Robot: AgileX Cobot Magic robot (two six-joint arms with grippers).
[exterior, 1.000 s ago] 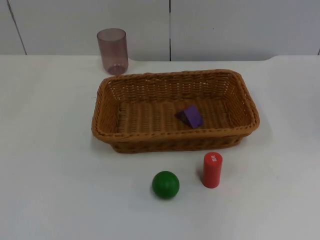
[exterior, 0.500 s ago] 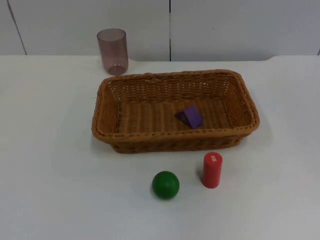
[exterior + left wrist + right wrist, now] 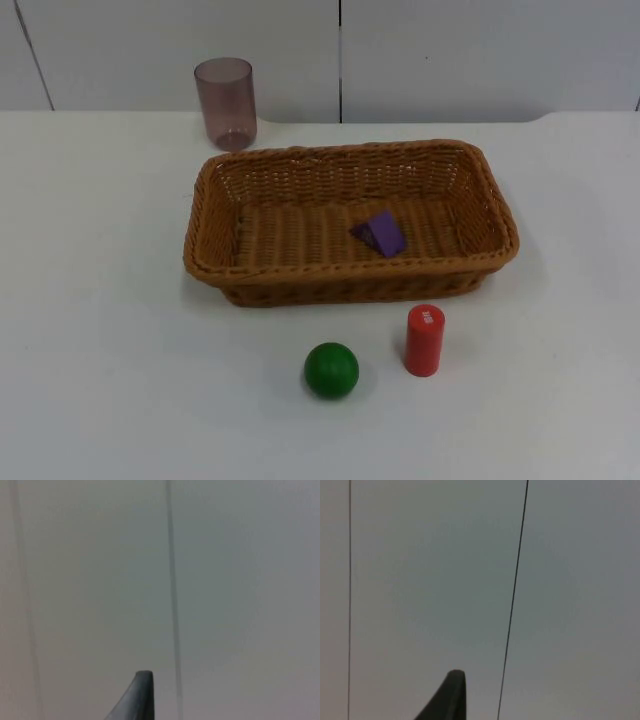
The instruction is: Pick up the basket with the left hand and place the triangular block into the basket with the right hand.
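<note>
A see-through purple cup [image 3: 224, 101] stands upright near the back edge of the white bench [image 3: 90, 300], close to the grey wall [image 3: 480, 55], toward the left. Just in front of it and to its right, the brown woven basket [image 3: 205, 215] sits flat in the middle of the bench. The purple triangular block [image 3: 380, 233] lies inside the basket, on its floor, a bit right of the middle. In front of the basket, a green ball [image 3: 331, 369] rests on the bench. Near it on the right, a red cylinder [image 3: 424, 340] stands upright. The ball and the cylinder do not touch each other or the basket.

The left gripper [image 3: 136, 700] points at the grey wall. The right gripper [image 3: 447, 697] points at the wall too. Nothing is seen in either gripper, and I cannot tell how far open each one is.
</note>
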